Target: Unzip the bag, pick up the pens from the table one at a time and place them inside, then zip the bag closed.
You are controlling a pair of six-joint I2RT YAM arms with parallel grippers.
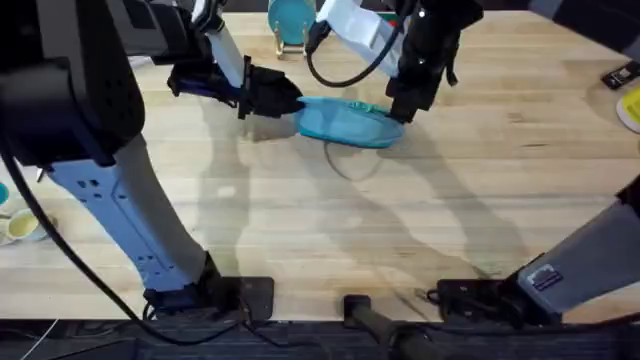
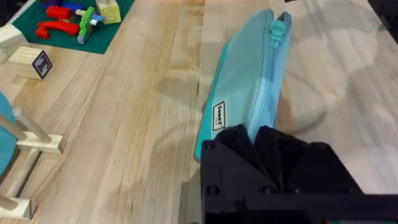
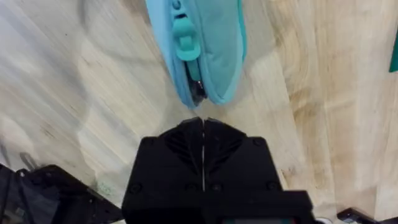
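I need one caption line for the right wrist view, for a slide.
Right gripper, jaws shut and empty, just short of the zipped end of the light blue bag held up over the wooden table.

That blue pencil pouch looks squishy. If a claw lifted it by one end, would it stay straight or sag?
Probably sag: the pouch is soft fabric, and its sides look slack and rounded. It seems light, held up off the table now; laid flat, a nudge would likely slide it. It shouldn't roll, being long and flattish.
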